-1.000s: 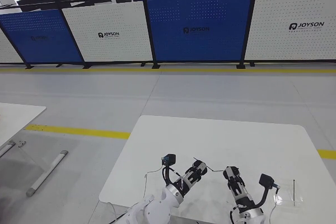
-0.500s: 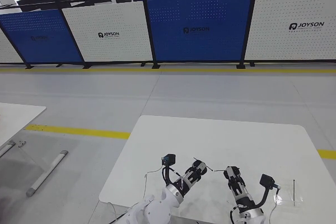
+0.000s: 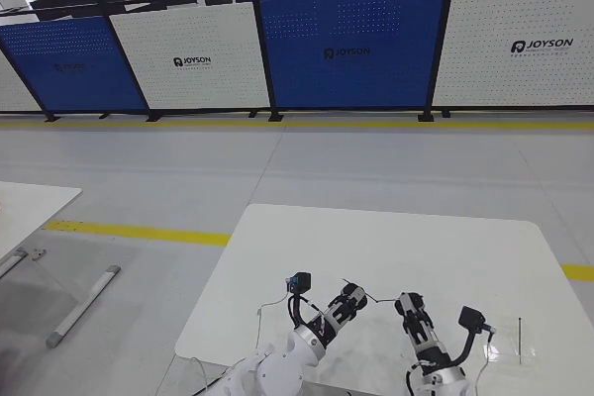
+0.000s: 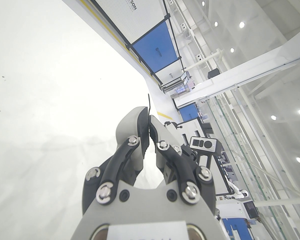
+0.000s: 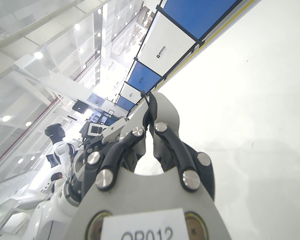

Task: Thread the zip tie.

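Note:
A thin black zip tie (image 3: 376,297) spans the gap between my two grippers, well above the near part of the white table (image 3: 396,238). My left gripper (image 3: 356,293) is shut on it. In the left wrist view the tie's tail (image 4: 148,101) pokes out past the closed fingertips of that gripper (image 4: 149,119). My right gripper (image 3: 404,301) is shut on the other end. In the right wrist view the tie's small head (image 5: 143,94) sticks up from between the pads of that gripper (image 5: 150,107). The two grippers stand close together, tips facing each other.
A second black zip tie (image 3: 520,341) lies flat on the table near its right edge, beyond the right arm. The far half of the table is bare white surface. The table's left edge runs close behind the left arm.

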Controlling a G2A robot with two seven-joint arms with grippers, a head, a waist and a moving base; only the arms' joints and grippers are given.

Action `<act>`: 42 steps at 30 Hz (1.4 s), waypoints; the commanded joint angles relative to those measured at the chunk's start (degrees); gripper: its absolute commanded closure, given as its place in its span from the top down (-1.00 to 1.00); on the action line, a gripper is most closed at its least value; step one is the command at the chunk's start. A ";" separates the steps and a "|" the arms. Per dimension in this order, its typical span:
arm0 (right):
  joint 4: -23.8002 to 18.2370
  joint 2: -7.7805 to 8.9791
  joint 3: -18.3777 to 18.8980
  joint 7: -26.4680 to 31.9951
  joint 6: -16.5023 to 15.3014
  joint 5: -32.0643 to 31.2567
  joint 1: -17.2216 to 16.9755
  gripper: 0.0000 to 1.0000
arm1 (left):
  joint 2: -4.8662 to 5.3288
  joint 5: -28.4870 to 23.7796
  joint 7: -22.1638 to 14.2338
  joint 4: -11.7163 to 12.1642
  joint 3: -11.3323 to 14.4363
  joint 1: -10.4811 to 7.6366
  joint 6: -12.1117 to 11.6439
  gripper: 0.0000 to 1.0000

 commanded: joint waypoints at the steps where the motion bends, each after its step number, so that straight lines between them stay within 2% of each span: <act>1: 0.07 -0.16 -0.19 0.11 0.61 -0.43 0.21 -1.00 | 0.00 0.00 0.00 0.00 0.00 0.00 0.00 -1.00; 8: 0.18 -0.66 -0.31 -0.13 1.47 -1.31 0.23 -1.00 | 0.00 0.00 0.00 0.00 0.00 0.00 0.00 -1.00; 16: -0.05 -0.77 1.36 0.31 -1.22 -0.46 -1.43 -1.00 | 0.00 0.00 0.00 0.00 0.00 0.00 0.00 -1.00; 23: 0.19 -1.03 2.09 1.43 -1.42 -0.05 -1.44 -1.00 | 0.00 0.00 0.00 0.00 0.00 0.00 0.00 -1.00; 32: 0.55 -1.54 2.00 1.98 -1.23 -0.47 -0.98 -1.00 | 0.00 0.00 0.00 0.00 0.00 0.00 0.00 -1.00; 42: 0.63 -2.11 1.44 2.46 0.40 -2.26 -0.68 -1.00 | 0.00 0.00 0.00 0.00 0.00 0.00 0.00 -1.00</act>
